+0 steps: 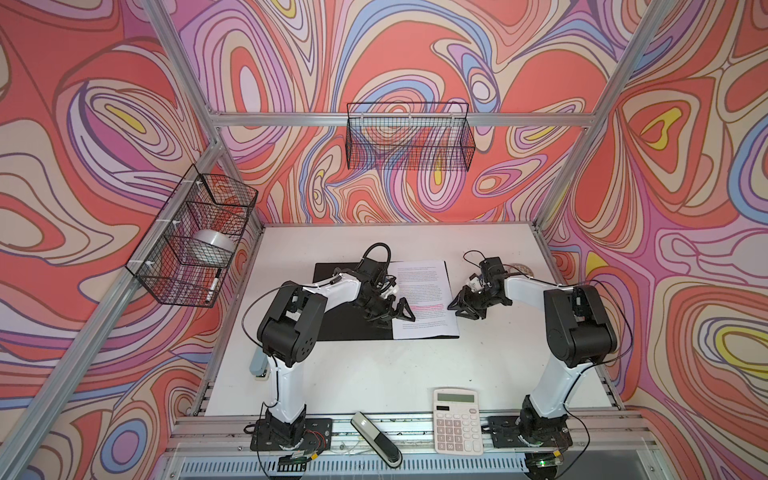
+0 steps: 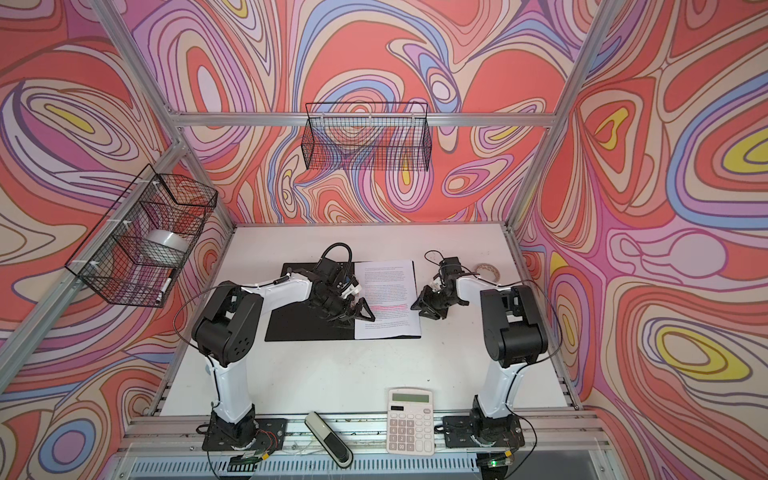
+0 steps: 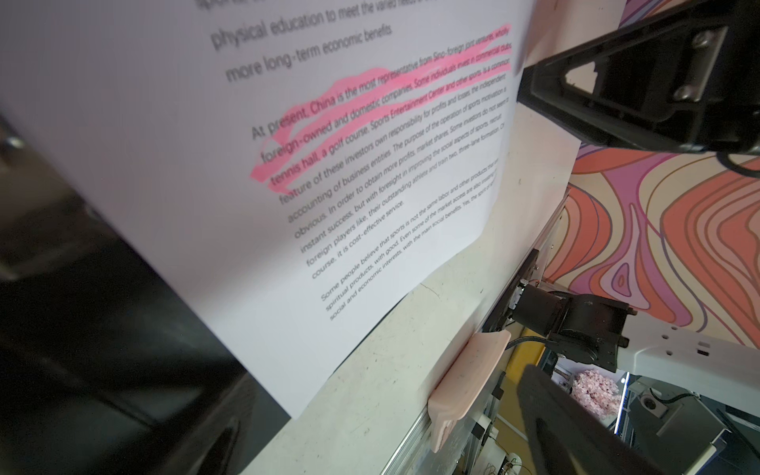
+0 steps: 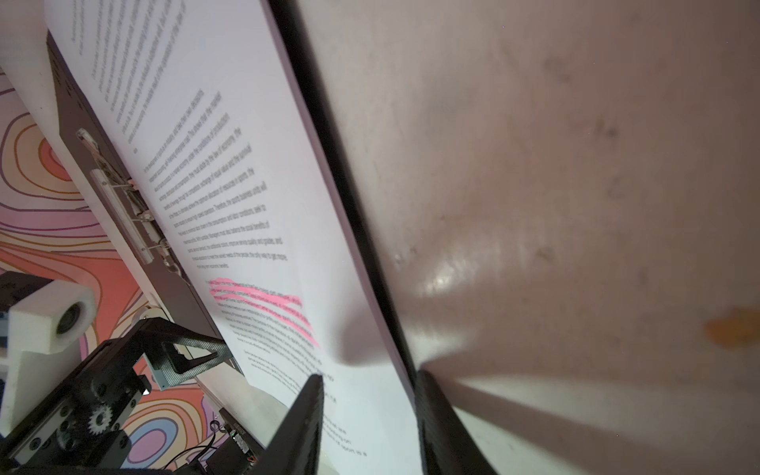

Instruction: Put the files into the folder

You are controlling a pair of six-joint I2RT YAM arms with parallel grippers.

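The folder (image 1: 338, 328) (image 2: 299, 328) lies open and flat on the table (image 1: 374, 374), near the middle and a little toward the far edge. Its black inside faces up. The files (image 1: 424, 291) (image 2: 388, 291) lie on the right half of the folder, text side up, and both top views show a thin black border along their right and near edges. The left half is bare black.

The left gripper (image 1: 392, 318) (image 2: 357, 313) hangs over the folder's middle, at the left edge of the files. Its jaws are spread wide and nothing is between them. One finger is above the pink marked lines (image 1: 424, 308).

The right gripper (image 1: 457, 307) (image 2: 417, 307) is at the right edge of the folder. In the right wrist view its jaws (image 4: 370, 376) are partly apart. One finger is over the files (image 4: 230, 164) and the other over bare table, with the folder's black edge (image 4: 341, 172) between them. They clamp nothing, and I cannot tell if the tips touch the surface. The same view shows the metal clip (image 4: 127, 205) on the spine, just beside the left edge of the files.

A calculator (image 1: 457, 422) lies at the table's near edge, just right of the middle, well apart from the folder.
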